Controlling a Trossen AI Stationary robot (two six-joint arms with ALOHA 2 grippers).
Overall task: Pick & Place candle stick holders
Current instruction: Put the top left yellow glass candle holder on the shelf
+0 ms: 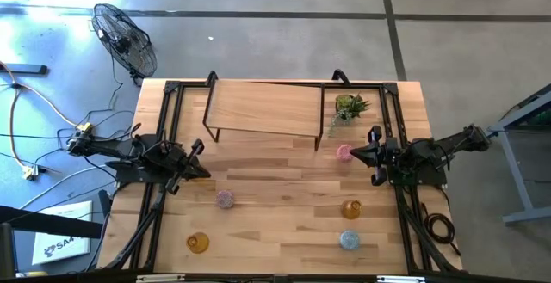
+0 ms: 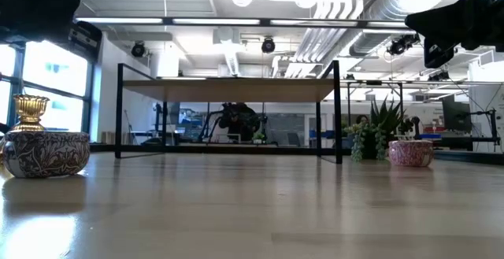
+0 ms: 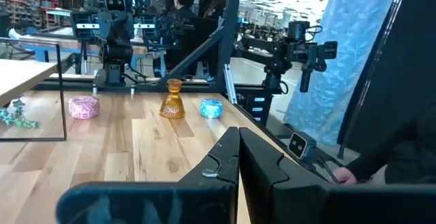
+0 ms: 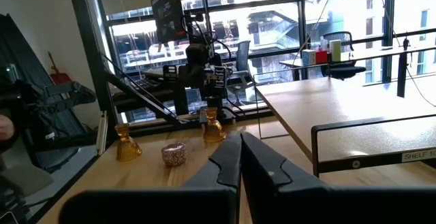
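Six glass candle stick holders stand on the wooden table [image 1: 284, 231]. One amber holder [image 1: 203, 173] stands just beside my left gripper [image 1: 198, 159], a second amber holder [image 1: 198, 243] at the near left, and a third [image 1: 350, 208] at the right. One pink holder [image 1: 225, 199] stands mid-table. The other pink holder [image 1: 343, 152] stands just in front of my right gripper [image 1: 358, 152]. The light blue holder [image 1: 349, 240] is at the near right. Both grippers are shut and empty above the table, as both wrist views show: my left gripper [image 3: 238, 157], my right gripper [image 4: 240, 157].
A wooden shelf on black legs [image 1: 263, 107] stands at the table's far middle. A small spiky green plant [image 1: 349, 107] stands by its right end. Black frame rails [image 1: 168, 111] run along both table sides. A fan [image 1: 125, 38] stands on the floor beyond the far left corner.
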